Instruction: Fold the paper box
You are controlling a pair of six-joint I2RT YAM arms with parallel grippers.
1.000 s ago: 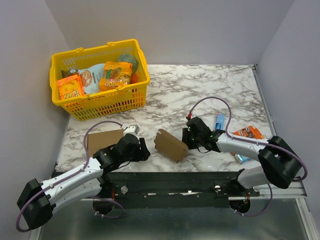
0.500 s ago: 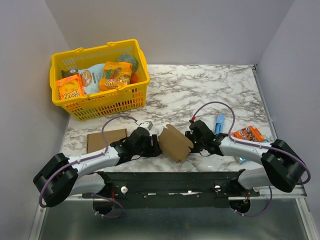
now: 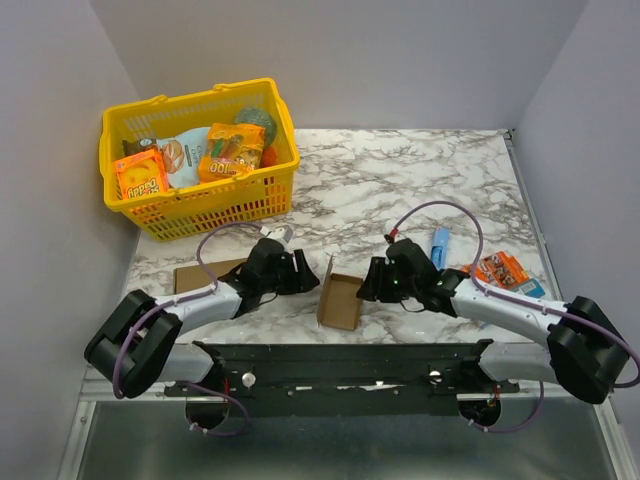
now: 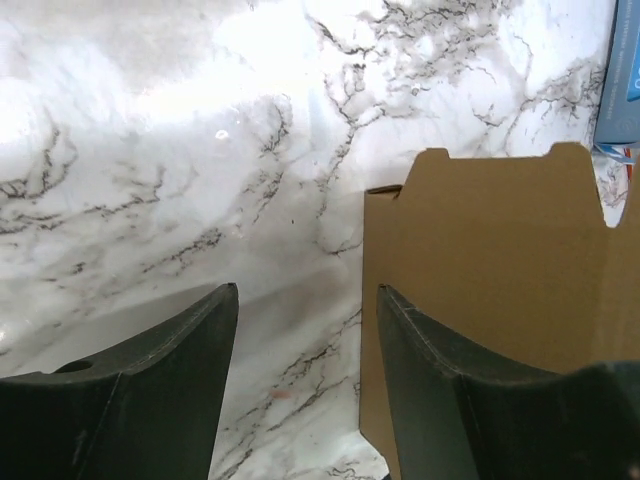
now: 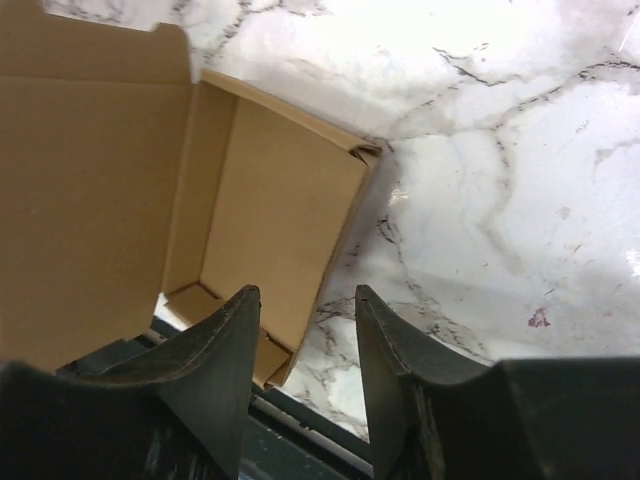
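Currently: paper box (image 3: pixel 340 303), one flap upright, unfinished. Left end effector (image 3: pixel 308 277) and right end effector (image 3: pixel 364 289) flank it, both open (probably poised to press walls).

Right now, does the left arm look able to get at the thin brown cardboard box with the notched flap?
Probably yes. The left gripper hangs open right beside the paper box, facing its raised flap, with nothing visible in between. The right gripper sits on the box's other side.

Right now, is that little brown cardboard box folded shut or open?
Open, partly folded: the paper box lies as a shallow empty tray, low walls raised, its big flap standing upright at one side, not closed over.
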